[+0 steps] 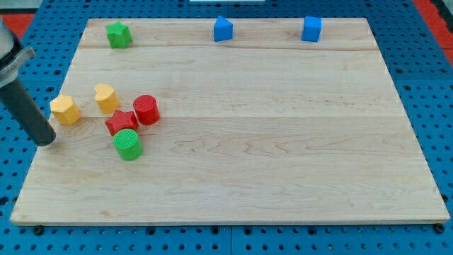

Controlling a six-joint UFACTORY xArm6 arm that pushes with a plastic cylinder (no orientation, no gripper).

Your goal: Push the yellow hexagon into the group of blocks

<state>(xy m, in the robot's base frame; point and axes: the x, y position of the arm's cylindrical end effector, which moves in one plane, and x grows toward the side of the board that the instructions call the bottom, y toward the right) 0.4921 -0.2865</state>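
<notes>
The yellow hexagon (65, 110) lies near the board's left edge. To its right is a group: a yellow heart-shaped block (106, 98), a red cylinder (146, 109), a red star (122, 122) and a green cylinder (128, 144). The hexagon stands a small gap left of the yellow heart. My tip (45, 141) rests on the board at the far left, just below and left of the hexagon, not touching it. The dark rod slants up to the view's top left.
A green star (118, 34) sits at the board's top left. A blue block (223, 29) and a blue cube (311, 29) sit along the top edge. The wooden board (269, 142) lies on a blue pegboard table.
</notes>
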